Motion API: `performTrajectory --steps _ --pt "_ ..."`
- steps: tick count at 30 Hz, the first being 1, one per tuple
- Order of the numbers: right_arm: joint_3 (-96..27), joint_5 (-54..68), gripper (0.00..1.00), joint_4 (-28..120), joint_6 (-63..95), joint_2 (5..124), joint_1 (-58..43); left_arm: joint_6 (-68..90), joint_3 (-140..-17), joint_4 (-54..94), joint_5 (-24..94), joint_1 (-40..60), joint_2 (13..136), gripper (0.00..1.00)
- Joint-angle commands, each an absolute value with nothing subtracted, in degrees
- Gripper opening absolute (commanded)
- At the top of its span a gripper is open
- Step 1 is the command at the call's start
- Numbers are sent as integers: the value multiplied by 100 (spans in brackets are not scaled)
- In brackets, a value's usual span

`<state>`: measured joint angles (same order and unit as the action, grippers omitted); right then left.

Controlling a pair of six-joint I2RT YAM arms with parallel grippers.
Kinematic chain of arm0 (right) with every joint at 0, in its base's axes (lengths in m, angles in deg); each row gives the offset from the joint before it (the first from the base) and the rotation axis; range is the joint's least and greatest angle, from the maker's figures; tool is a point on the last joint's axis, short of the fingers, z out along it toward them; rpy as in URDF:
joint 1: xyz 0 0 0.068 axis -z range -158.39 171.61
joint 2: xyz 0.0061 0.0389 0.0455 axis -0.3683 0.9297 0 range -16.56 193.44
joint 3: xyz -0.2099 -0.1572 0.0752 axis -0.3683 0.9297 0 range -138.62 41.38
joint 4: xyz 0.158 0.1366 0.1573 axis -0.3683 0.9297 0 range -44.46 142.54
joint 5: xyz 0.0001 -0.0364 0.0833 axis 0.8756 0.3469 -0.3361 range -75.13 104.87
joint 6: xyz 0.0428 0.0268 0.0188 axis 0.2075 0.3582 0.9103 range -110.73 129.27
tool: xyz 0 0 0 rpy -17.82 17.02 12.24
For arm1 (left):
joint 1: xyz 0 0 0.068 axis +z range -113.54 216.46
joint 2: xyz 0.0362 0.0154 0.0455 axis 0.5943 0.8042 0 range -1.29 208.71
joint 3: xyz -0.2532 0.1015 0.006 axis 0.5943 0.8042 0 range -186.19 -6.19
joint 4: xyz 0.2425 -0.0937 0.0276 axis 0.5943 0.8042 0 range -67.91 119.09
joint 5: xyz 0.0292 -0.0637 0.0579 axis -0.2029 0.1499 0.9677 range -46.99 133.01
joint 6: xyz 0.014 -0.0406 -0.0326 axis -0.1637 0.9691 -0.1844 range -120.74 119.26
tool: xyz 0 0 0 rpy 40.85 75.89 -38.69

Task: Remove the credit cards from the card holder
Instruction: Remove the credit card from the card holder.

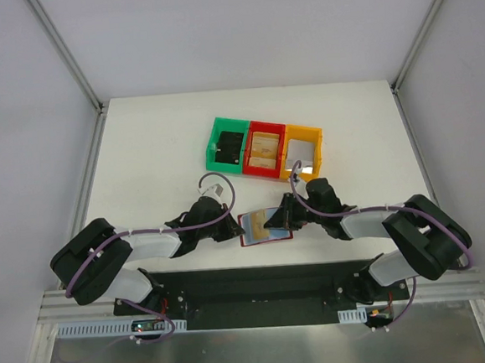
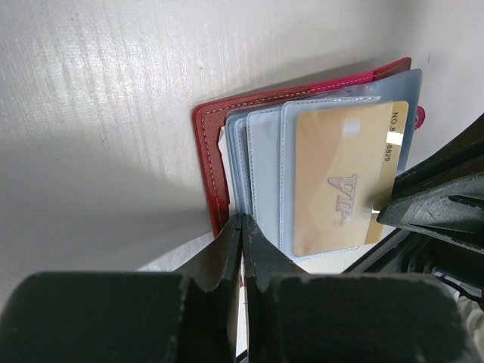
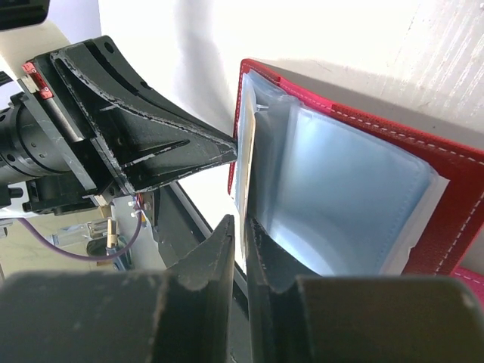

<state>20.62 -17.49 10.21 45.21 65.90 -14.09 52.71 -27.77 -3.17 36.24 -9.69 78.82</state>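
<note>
Card holder (image 1: 255, 231), mid-frame, is pinned by the closed left gripper (image 2: 242, 221); the right gripper (image 3: 240, 225), pinching the card (image 2: 333, 181), should pull straight along the sleeve (image 2: 288, 189).

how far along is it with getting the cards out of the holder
Done: the card holder lies open. In hand: the left tool clamps its edge while the right tool pinches the gold card, which sticks partly out of its clear sleeve. Left: pulling that card fully free. Whether the other sleeves hold cards I cannot tell.
</note>
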Motion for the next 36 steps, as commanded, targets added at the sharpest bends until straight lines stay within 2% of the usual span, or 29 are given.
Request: performTrajectory --steps 1,8,13,36 --pt "2107 -1880 12 722 4513 6395 -1354 5269 -2614 55 3826 -1003 7930 0" --pt "2090 -1915 12 722 4504 6430 -1346 5261 -2622 55 3791 -1012 7957 0" --pt "2046 -1924 1 731 4521 6465 -1346 5252 -2631 38 3774 -1003 7965 0" --pt "2116 -1897 0 1504 4179 5894 -1100 5287 -2561 64 3861 -1012 7816 0"
